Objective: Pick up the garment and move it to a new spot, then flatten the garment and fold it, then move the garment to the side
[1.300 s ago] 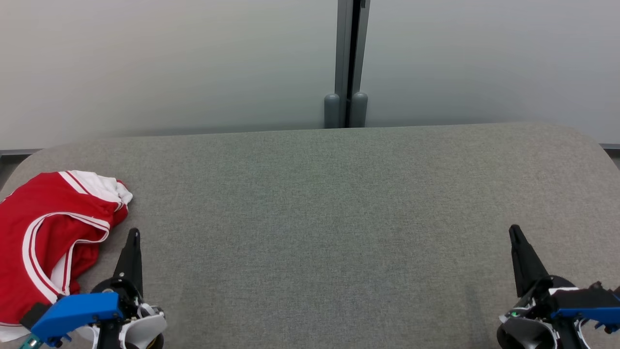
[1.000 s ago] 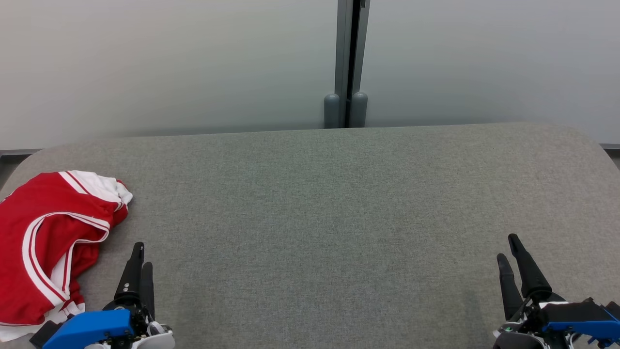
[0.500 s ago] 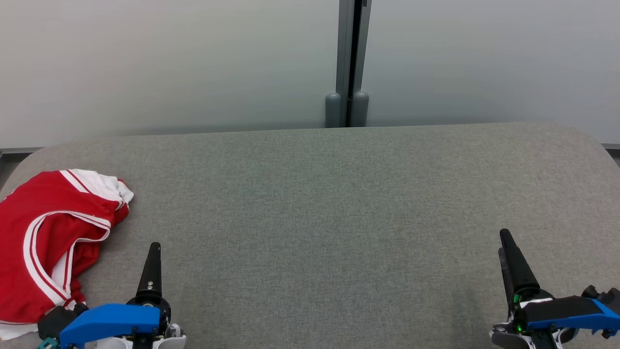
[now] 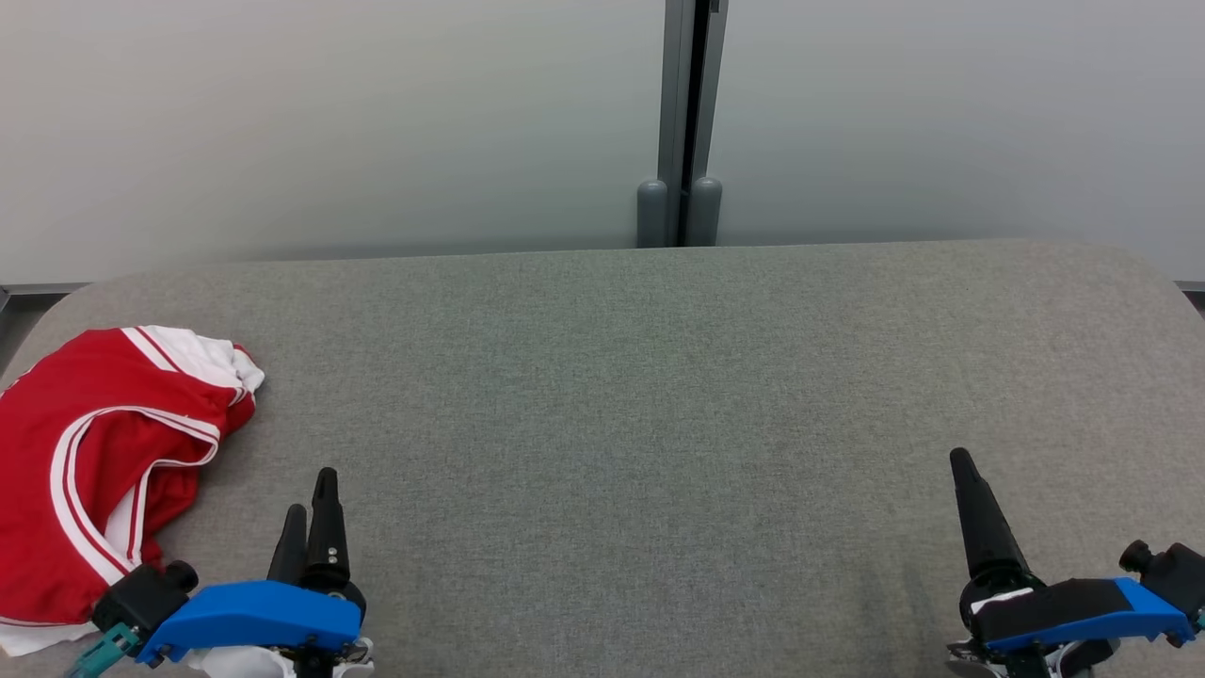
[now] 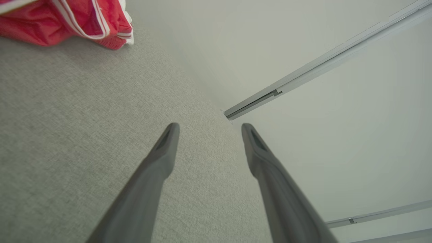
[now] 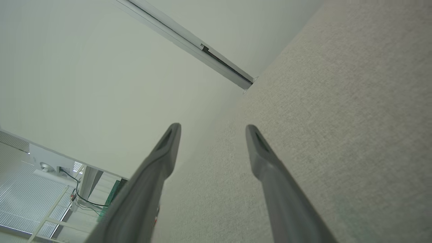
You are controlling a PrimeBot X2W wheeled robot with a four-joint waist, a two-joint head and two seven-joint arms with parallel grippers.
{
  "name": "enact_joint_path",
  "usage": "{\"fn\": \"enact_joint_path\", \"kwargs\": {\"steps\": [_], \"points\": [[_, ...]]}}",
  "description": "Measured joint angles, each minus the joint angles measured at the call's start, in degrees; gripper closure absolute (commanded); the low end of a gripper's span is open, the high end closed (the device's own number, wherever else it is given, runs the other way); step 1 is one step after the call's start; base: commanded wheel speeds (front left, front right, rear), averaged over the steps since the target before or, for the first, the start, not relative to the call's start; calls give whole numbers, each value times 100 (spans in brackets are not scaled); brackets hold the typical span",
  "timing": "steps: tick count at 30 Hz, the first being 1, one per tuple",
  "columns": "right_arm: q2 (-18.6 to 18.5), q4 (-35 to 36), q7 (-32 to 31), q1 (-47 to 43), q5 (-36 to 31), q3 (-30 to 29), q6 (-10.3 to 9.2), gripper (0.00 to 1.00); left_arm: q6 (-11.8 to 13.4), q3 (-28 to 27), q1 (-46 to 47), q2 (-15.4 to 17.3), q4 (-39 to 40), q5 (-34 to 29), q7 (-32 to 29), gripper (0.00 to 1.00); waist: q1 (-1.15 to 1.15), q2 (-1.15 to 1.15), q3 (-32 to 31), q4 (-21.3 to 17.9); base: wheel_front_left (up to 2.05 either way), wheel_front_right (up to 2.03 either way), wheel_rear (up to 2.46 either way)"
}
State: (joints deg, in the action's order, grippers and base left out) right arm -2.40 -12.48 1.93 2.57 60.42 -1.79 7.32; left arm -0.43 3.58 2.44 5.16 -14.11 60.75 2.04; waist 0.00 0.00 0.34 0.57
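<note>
The garment [image 4: 94, 452], red with white stripes, lies crumpled at the left edge of the grey fabric table [image 4: 621, 377]. It also shows in the left wrist view, at the top left [image 5: 67, 20]. My left gripper [image 4: 311, 499] hovers near the front edge, just right of the garment and apart from it. Its fingers stand open with nothing between them [image 5: 210, 126]. My right gripper [image 4: 965, 466] is at the front right, far from the garment. Turned on its side, it presents one finger in the head view. It is open and empty [image 6: 213, 126].
A pale wall runs behind the table, with a grey post [image 4: 680, 122] at the back centre. The table's corners are rounded. The right wrist view looks past the wall's edge to a part of the room with blinds and cables [image 6: 77, 195].
My left gripper has drifted right and rolled, so both of its fingers show now. The right gripper has shifted slightly left. The garment has stayed where it was.
</note>
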Motion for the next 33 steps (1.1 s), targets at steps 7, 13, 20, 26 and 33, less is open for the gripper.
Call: {"fn": "enact_joint_path", "kwargs": {"steps": [7, 13, 20, 26, 33], "points": [[-2, 14, 169, -31, -776, 60, 0, 0, 92, 221, -28, 35, 26, -651, 164, 0, 0, 0, -6, 22, 0, 0, 0], [-3, 24, 222, -44, -1228, 96, 1, 0, 146, 337, -41, 67, 37, -1078, 269, 0, 0, 0, -16, 43, 0, 0, 0], [-4, 49, 304, -52, -1697, 127, 2, 0, 212, 478, -69, 101, 35, -1552, 385, 0, 0, 0, -29, 63, 0, 0, 0], [-7, 56, 371, -80, -2105, 133, 7, 0, 268, 599, -92, 141, 33, -1949, 490, 0, 0, 0, -44, 76, 0, 0, 0], [-9, 56, 372, -130, -2574, 140, 7, 0, 341, 793, -104, 220, -9, -2459, 617, 0, 0, 0, -64, 98, 0, 0, 0]]}}
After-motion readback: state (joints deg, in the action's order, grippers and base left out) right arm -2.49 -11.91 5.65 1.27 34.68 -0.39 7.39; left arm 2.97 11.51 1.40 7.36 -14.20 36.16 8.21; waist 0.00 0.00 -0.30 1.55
